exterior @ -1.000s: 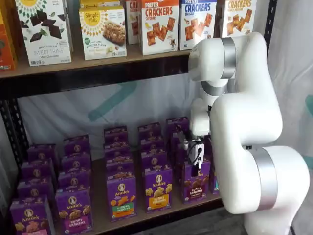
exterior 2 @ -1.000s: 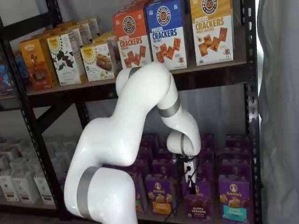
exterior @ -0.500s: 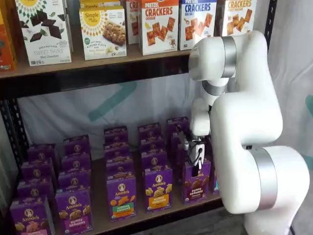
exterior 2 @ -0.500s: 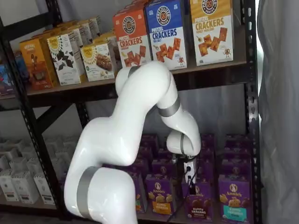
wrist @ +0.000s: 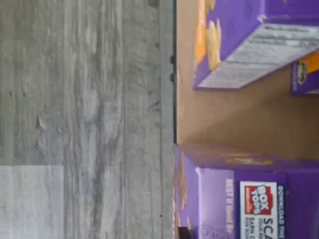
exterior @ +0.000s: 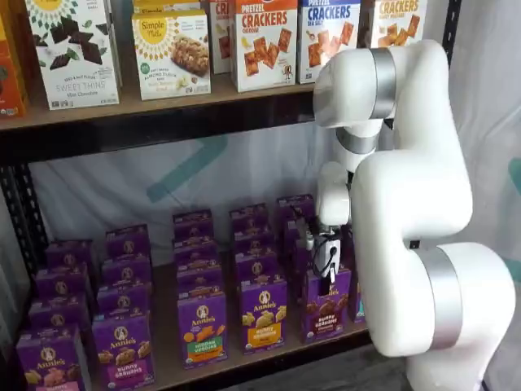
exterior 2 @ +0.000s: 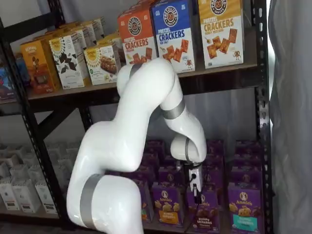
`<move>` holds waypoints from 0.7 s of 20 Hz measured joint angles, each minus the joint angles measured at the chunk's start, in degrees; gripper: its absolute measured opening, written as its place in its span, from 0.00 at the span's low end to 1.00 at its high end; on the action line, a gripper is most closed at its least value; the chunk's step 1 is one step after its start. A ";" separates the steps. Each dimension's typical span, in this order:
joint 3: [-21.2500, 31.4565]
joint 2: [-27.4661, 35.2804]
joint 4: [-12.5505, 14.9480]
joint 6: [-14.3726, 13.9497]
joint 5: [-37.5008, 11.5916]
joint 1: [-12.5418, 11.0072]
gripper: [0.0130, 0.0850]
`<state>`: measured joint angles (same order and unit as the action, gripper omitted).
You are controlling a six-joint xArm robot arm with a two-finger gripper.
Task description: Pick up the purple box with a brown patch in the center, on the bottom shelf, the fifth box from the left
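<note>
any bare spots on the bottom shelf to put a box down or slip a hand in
The bottom shelf shows bare board along its front edge and in the wider lane between the second and third columns. The other columns stand close together. By the purple box it is crowded: the gripper sits over its top.

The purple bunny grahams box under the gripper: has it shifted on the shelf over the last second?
Yes. In both shelf views the purple box has tipped and slid left toward the yellow-banded carton, away from the teal-banded carton. The gripper is at its top.
</note>
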<state>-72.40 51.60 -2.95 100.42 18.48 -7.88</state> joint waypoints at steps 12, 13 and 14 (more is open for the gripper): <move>13.36 -11.18 -0.56 -0.99 -0.61 1.54 0.28; 14.44 -12.28 -0.28 -1.37 -0.44 1.65 0.28; 15.33 -13.24 -0.19 -1.56 -0.03 1.76 0.28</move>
<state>-57.07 38.36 -3.13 98.86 18.44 -6.12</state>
